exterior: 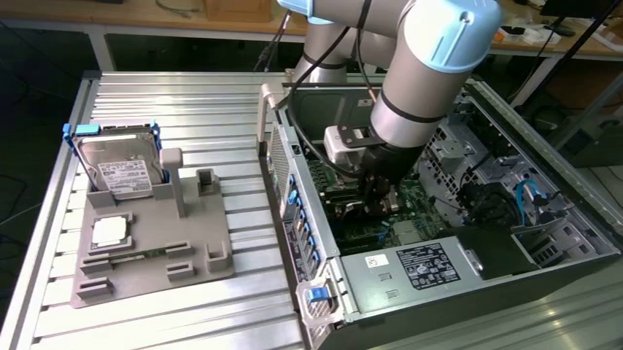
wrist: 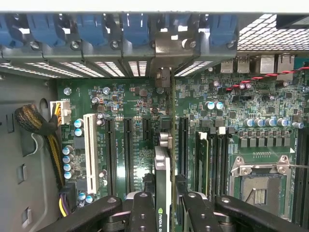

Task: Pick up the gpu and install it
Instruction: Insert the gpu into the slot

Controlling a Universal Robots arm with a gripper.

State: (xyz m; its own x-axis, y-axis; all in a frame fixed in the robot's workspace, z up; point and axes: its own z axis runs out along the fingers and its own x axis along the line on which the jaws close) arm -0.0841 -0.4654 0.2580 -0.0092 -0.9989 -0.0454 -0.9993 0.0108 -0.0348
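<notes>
The gpu (wrist: 164, 169) appears edge-on in the wrist view, a thin card with a green board edge and a silvery grey cooler face. It stands upright over the motherboard (wrist: 140, 101) between two black slots. Its silvery end bracket (wrist: 164, 50) reaches the case's rear slot wall. My gripper (wrist: 167, 212) is shut on the card, one dark finger (wrist: 142, 212) on each side. In the exterior view my gripper (exterior: 375, 200) is lowered deep into the open computer case (exterior: 292, 182). I cannot tell whether the card's edge sits in a slot.
A grey holder (exterior: 195, 255) on the slatted table carries a silver hard drive (exterior: 122, 171), a processor chip (exterior: 109, 232) and a memory stick (exterior: 136, 255). Inside the case are the power supply (exterior: 419, 266), an open processor socket (wrist: 258, 181), a white slot (wrist: 89, 150) and a cable bundle (wrist: 38, 125).
</notes>
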